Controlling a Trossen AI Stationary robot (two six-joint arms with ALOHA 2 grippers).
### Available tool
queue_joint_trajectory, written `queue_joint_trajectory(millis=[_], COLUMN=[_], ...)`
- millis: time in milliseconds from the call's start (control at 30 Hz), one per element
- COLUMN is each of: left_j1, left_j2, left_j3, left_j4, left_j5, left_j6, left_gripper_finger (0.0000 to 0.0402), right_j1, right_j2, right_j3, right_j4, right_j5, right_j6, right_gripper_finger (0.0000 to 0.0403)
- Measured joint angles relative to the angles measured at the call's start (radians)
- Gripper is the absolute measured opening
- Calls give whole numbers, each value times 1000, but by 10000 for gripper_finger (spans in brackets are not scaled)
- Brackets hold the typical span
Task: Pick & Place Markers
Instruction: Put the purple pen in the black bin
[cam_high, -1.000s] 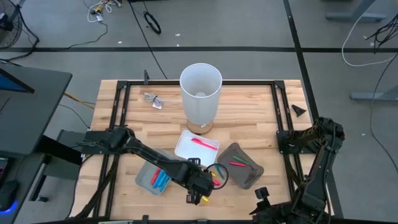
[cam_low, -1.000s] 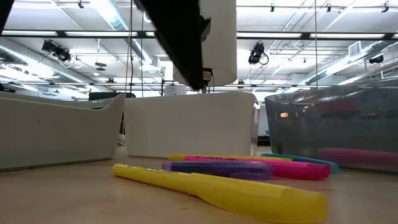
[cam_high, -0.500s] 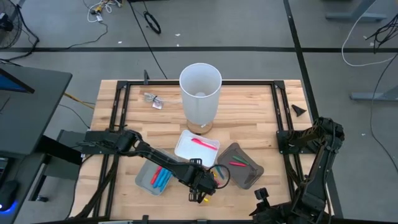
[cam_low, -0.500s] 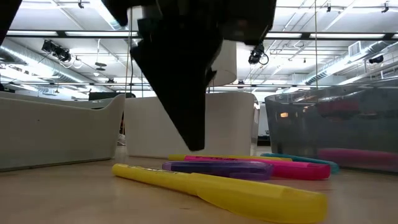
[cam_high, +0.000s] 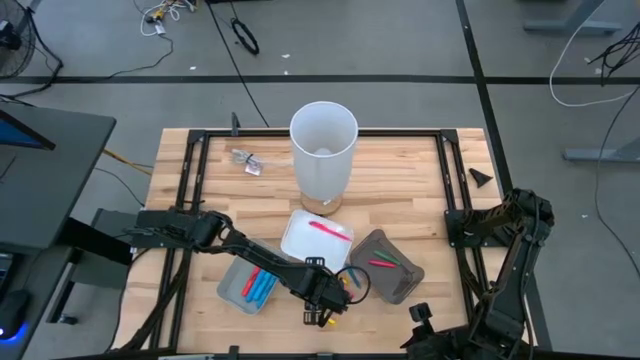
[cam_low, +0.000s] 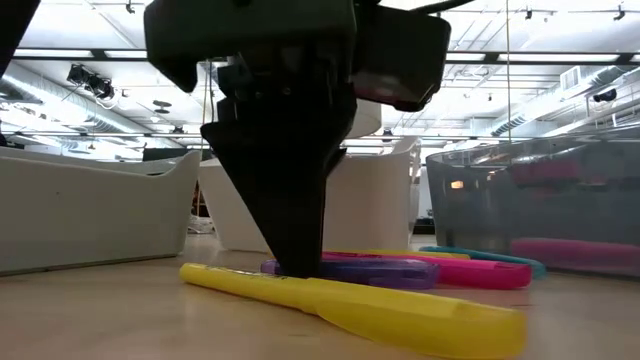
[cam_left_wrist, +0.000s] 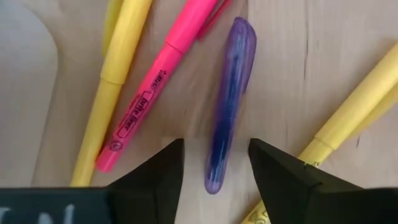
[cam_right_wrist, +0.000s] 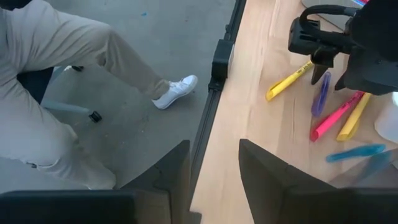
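Several loose markers lie flat on the wooden table near its front edge: a purple one (cam_left_wrist: 227, 112), a pink one (cam_left_wrist: 161, 81) and yellow ones (cam_left_wrist: 115, 81) (cam_left_wrist: 348, 112). My left gripper (cam_left_wrist: 216, 163) (cam_high: 325, 310) points down over them, open. Its two fingers stand on either side of the purple marker's near end without touching it. In the low view its fingers (cam_low: 295, 250) reach down to the purple marker (cam_low: 370, 270). My right gripper (cam_right_wrist: 214, 162) (cam_high: 420, 312) waits open above the table's front right, with nothing between its fingers.
A white tray (cam_high: 300, 228) holds a pink marker, a light grey tray (cam_high: 232, 290) holds blue and red ones, and a dark tray (cam_high: 400, 285) holds green and pink ones. A tall white cup (cam_high: 322, 150) stands farther back. A person's leg and shoe (cam_right_wrist: 177, 90) show beside the table.
My left gripper has come down from above the loose markers until its fingers stand at the purple marker, just over the table. The markers have not moved.
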Motion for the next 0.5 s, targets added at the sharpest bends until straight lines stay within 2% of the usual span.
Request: queue_joint_trajectory(millis=[300,500], left_j1=[-3,-2], left_j2=[0,0], left_j3=[0,0], left_j4=[11,14], left_j5=[20,34], left_j6=[1,1], left_gripper_finger=[97,52], right_j1=[0,0], right_j2=[0,0], right_j3=[0,0], right_j4=[0,0], right_j5=[0,1], right_j6=[-1,-23], right_gripper_finger=[137,137])
